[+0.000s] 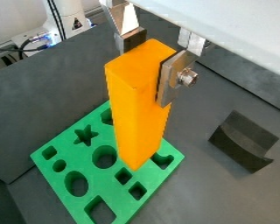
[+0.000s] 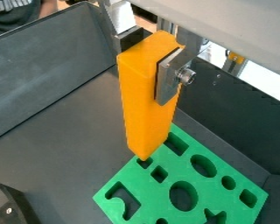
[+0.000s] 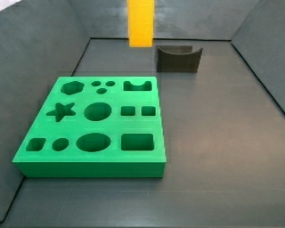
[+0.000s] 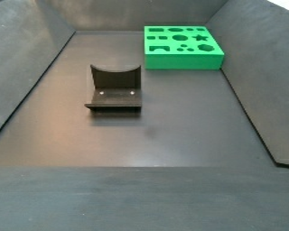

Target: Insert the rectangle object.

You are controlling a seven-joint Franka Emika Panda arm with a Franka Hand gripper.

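My gripper (image 1: 152, 59) is shut on the top end of the orange-yellow rectangle object (image 1: 136, 109) and holds it upright in the air. Both wrist views show it, the gripper (image 2: 152, 59) with a silver finger on each side of the bar (image 2: 145, 105). The bar's lower end hangs over the green board with shaped holes (image 1: 78, 171), near one edge of that board (image 2: 189, 188), apart from it. In a side view only the bar's lower part (image 3: 140, 22) shows, above the board's far side (image 3: 92, 125); the gripper is out of frame there.
The dark fixture (image 3: 178, 58) stands on the floor beyond the board, and also shows in a wrist view (image 1: 245, 140) and in a side view (image 4: 113, 87). The board (image 4: 181, 45) lies in a corner. Sloped dark walls enclose the floor.
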